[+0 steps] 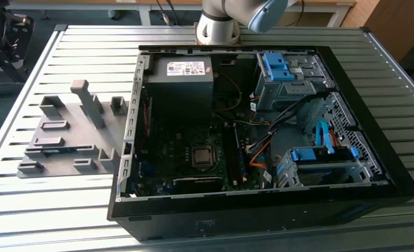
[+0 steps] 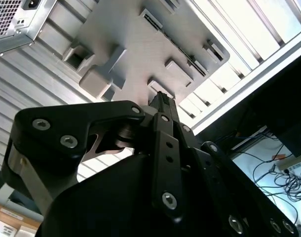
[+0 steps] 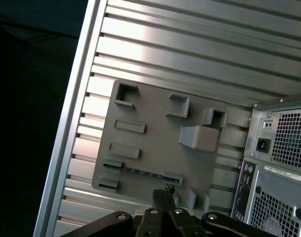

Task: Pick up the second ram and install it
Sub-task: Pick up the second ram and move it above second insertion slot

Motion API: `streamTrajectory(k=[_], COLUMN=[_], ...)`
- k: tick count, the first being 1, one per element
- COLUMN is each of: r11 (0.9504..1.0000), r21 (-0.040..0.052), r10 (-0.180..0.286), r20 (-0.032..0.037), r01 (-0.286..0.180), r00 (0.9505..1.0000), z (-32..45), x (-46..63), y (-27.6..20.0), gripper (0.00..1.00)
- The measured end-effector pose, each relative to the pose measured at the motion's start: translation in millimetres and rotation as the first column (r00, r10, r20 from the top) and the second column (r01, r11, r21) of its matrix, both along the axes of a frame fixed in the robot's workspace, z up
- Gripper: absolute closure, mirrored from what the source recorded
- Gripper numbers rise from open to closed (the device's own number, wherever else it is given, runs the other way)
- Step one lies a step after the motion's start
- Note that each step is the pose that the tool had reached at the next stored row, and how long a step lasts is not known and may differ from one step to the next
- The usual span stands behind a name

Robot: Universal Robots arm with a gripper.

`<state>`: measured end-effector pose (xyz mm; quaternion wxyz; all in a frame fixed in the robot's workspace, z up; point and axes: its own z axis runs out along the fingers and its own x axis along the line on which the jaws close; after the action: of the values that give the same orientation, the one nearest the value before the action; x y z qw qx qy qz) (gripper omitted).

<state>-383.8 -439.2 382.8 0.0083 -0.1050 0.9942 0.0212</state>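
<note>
The gripper (image 3: 163, 191) is seen above the table, its fingers drawn together with nothing held between them. Just beyond its tips, the ram (image 3: 143, 171) is upright on its long side in its slot at the edge of the grey holder plate (image 3: 155, 143). The plate is set on the slatted table (image 1: 74, 52), just beside the opened case (image 1: 263, 210), at the exterior view's left.
</note>
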Motion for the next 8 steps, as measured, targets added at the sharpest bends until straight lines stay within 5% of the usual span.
streamTrajectory(k=[8], r11=[0.9948], r21=[-0.0007], r10=[0.102], r20=[0.0001], r01=[-0.102], r00=[0.9948], z=[-0.2], x=[0.0], y=[0.0], gripper=[0.89])
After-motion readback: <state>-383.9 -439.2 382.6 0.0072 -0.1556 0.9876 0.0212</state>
